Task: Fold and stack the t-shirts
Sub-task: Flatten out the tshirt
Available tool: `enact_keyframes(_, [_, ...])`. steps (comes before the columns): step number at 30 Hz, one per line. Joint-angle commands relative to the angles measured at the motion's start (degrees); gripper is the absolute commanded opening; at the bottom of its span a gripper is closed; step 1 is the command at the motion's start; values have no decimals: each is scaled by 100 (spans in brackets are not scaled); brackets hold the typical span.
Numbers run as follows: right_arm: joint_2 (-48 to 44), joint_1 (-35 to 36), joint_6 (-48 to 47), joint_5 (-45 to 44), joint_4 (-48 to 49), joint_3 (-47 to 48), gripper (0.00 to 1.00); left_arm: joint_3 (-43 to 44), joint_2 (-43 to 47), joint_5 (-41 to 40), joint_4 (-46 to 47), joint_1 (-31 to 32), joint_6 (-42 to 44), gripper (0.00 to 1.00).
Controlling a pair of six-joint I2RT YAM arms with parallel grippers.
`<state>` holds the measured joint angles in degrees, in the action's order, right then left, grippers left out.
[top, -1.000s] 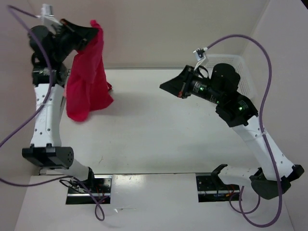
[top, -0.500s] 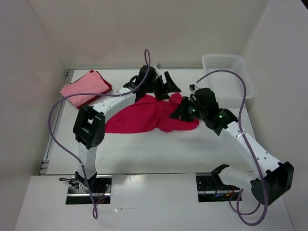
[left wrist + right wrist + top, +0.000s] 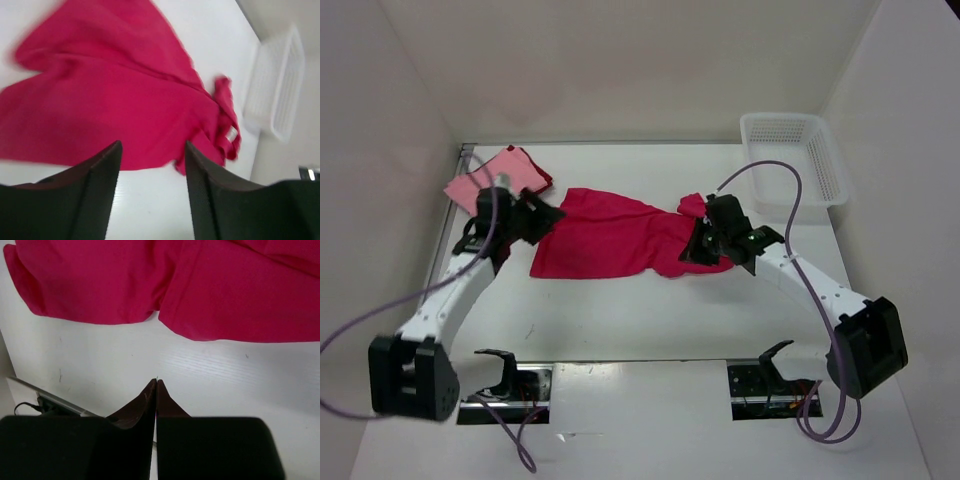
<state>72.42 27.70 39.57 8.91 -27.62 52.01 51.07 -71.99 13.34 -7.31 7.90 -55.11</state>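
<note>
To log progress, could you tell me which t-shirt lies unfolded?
The crimson-magenta t-shirt, spread out centrally; the light pink t-shirt and the dark red t-shirt under it lie folded at the far-left corner.

The flat white table (image 3: 620, 310) carries a crimson-magenta cloth t-shirt (image 3: 610, 240) spread loosely across its middle, a folded light pink t-shirt (image 3: 480, 180) lying on a dark red t-shirt (image 3: 534, 172) at far left, and a white plastic mesh basket (image 3: 830, 165) at far right.

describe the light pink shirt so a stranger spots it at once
On the table, look to the far left corner. The light pink shirt lies folded there, paler than the dark red shirt peeking out under it and the crimson shirt spread mid-table.
</note>
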Motion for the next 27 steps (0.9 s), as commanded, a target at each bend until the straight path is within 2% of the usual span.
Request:
enact_keyframes(1, [210,-28,-116,-196,353,46,3,-1009,1199,-727,-936,-569,326,59])
enact_keyframes(4, [474,-81,-195,-257,406,186,3,-1616,1582,-588,-1079,-1114,439,56])
enact_keyframes(6, [736,-81,-283,-442,354,371,11,-1775,1469,-289,-791,-1290,440,64])
enact_keyframes(7, [834,-81,-362,-512,353,554,22,-1776,1233,-288,-711,-1343,440,74])
enact_keyframes(8, [939,-142,-441,-574,353,643,27,-1671,1100,-358,-641,-1344,440,79])
enact_keyframes(11, [1422,-195,-634,-767,353,986,37,-1293,608,-691,-430,-1344,606,84])
enact_keyframes(13, [1897,-195,-696,-977,301,1310,42,-1135,232,-815,-306,-1344,721,84])
enact_keyframes(16, [2301,-195,-863,-1242,301,1609,55,-923,-201,-869,-131,-1344,783,84])
enact_keyframes(19, [2679,-195,-986,-1242,353,1909,60,-853,-517,-869,45,-1344,783,85])
enact_keyframes(24, [3190,-195,-1162,-1181,301,2348,61,-660,-904,-675,160,-1344,835,85])
enact_keyframes(27, [3427,-195,-1215,-1181,301,2576,61,-607,-1046,-491,282,-1344,835,77])
